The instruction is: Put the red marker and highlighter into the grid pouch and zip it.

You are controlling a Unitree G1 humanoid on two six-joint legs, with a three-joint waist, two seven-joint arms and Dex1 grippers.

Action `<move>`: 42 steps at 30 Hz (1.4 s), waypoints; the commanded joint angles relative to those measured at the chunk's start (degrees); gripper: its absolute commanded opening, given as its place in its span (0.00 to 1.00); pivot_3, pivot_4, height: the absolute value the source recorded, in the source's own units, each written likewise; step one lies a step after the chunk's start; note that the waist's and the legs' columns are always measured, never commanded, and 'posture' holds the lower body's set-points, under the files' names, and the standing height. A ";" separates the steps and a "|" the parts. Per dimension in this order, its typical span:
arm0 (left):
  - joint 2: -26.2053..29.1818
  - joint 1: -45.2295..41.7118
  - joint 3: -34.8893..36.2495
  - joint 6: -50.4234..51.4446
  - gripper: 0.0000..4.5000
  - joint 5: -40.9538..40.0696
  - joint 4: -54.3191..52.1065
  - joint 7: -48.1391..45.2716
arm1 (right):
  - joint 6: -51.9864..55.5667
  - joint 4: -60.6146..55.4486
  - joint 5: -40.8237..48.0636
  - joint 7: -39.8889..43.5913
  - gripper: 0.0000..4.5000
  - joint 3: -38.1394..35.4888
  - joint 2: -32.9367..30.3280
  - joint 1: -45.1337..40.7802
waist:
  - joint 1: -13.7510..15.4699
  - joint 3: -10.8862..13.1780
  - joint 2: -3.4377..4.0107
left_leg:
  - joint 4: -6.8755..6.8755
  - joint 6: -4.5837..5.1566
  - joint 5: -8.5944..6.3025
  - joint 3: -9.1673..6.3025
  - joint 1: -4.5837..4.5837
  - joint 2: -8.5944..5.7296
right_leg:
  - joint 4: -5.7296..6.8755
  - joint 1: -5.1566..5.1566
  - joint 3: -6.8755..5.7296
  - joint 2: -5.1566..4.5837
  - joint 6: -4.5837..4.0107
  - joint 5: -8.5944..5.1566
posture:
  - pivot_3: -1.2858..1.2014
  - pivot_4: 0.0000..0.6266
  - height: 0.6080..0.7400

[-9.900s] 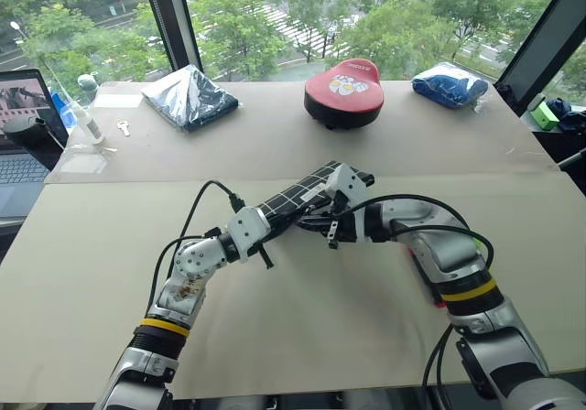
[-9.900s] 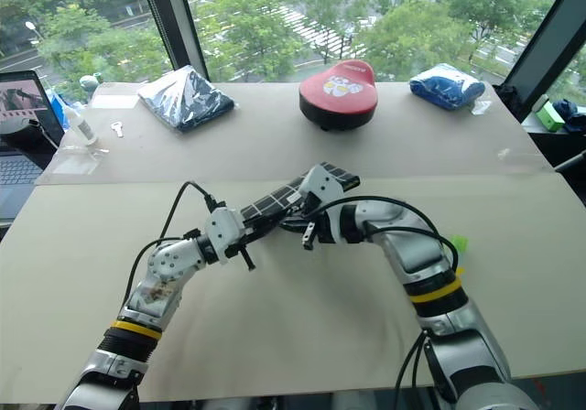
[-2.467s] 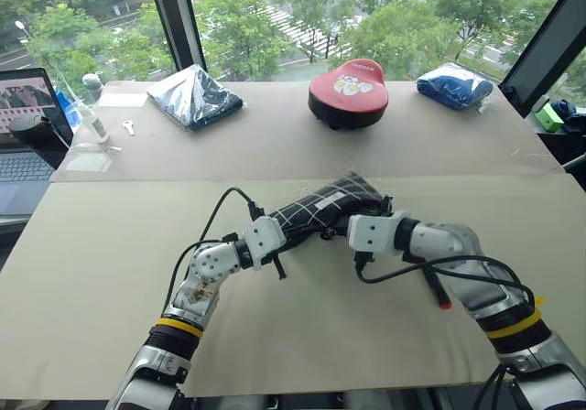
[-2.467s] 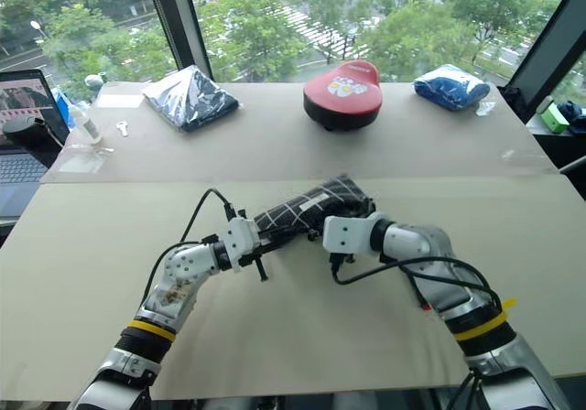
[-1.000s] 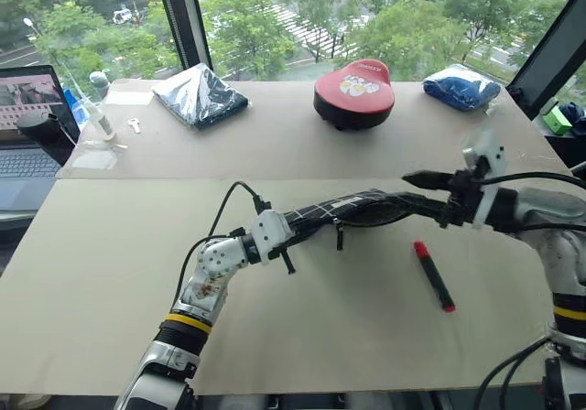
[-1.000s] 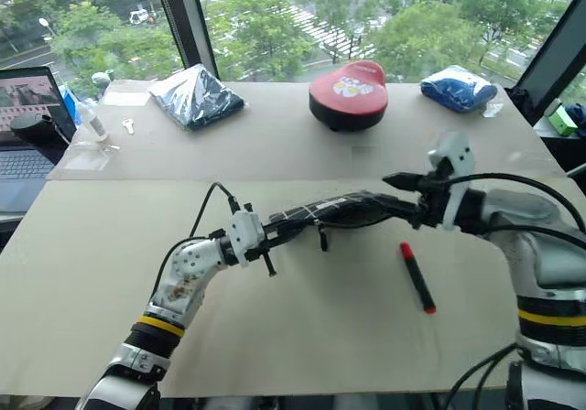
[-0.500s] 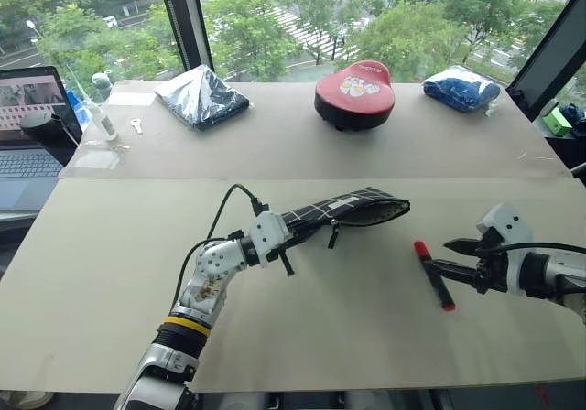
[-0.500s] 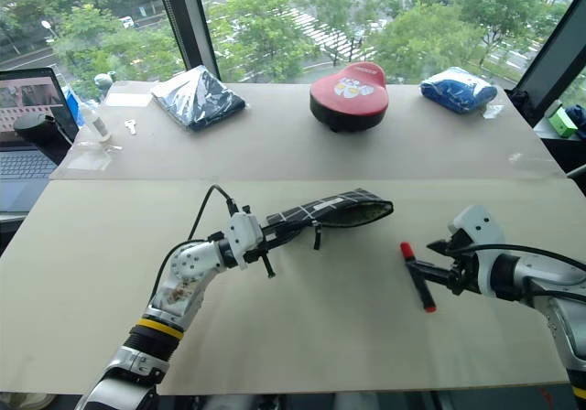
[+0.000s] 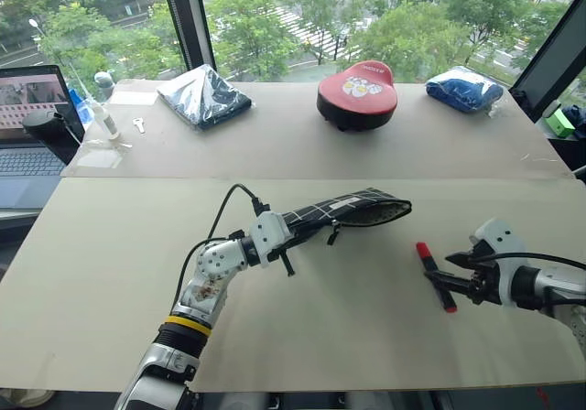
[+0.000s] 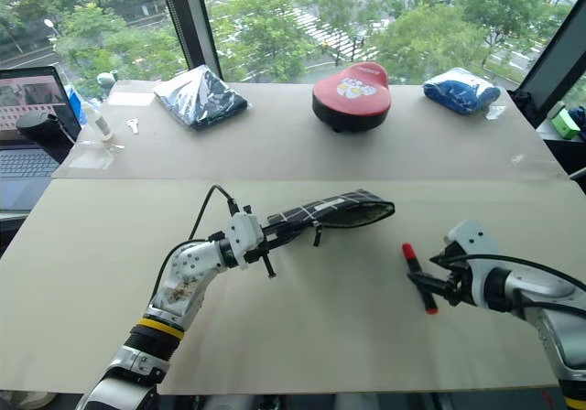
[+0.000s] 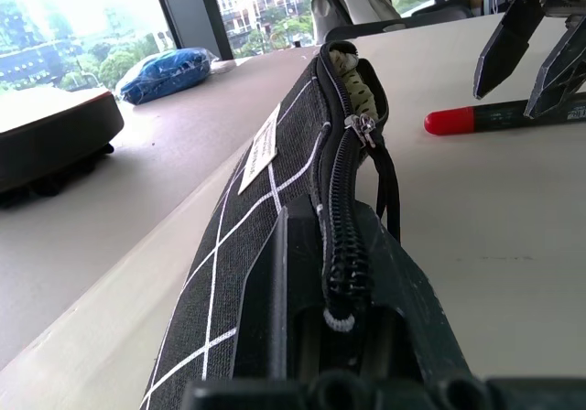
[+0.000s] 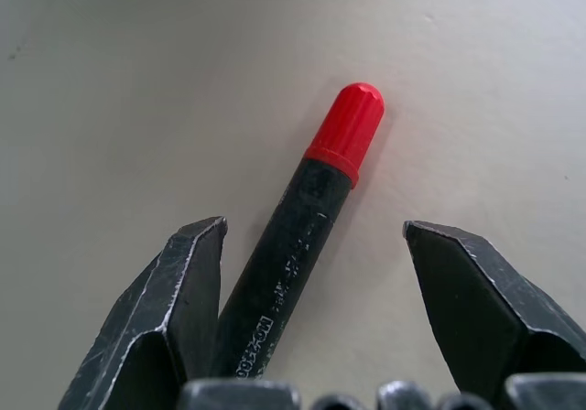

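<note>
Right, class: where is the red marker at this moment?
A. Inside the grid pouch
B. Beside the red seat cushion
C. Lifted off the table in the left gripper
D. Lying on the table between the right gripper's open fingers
D: the red marker lies flat on the table, with the right gripper straddling it, fingers open on either side.

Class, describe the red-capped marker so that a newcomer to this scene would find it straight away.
On the near half of the beige table, look right of the black grid-lined fabric pouch held by the left tool. The slim black-barrelled marker with a red cap lies flat between the open right tool's fingers, the only pen on the tabletop.
</note>
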 commanded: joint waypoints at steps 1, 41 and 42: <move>-0.20 -1.03 0.05 -0.63 0.00 -0.57 -0.24 -0.25 | 3.01 1.30 -1.48 -2.90 0.77 0.58 0.28 -0.27 | 0.00 0.00 0.00 | 0.00 -0.01 0.00 0.00 0.00 0.00 | 0.00 0.00 0.00 0.00 0.00 0.00 | 0.52 0.24 1.00; -0.56 -2.58 0.27 -1.44 0.00 -0.75 1.53 -0.95 | -26.80 -9.37 -14.57 4.58 0.10 6.23 -8.87 -15.27 | -0.10 -0.03 0.05 | 0.22 0.12 -0.07 0.03 -0.03 -0.04 | -0.13 0.15 -0.02 0.06 0.18 -0.01 | 0.52 0.24 1.00; -0.58 -2.66 0.26 -1.49 0.00 -0.72 1.59 -0.96 | -26.78 -10.15 -15.48 5.09 0.10 7.13 -9.29 -14.81 | -0.09 -0.03 0.05 | 0.22 0.12 -0.07 0.01 -0.03 -0.04 | -0.12 0.14 -0.02 0.04 0.18 -0.01 | 0.52 0.24 1.00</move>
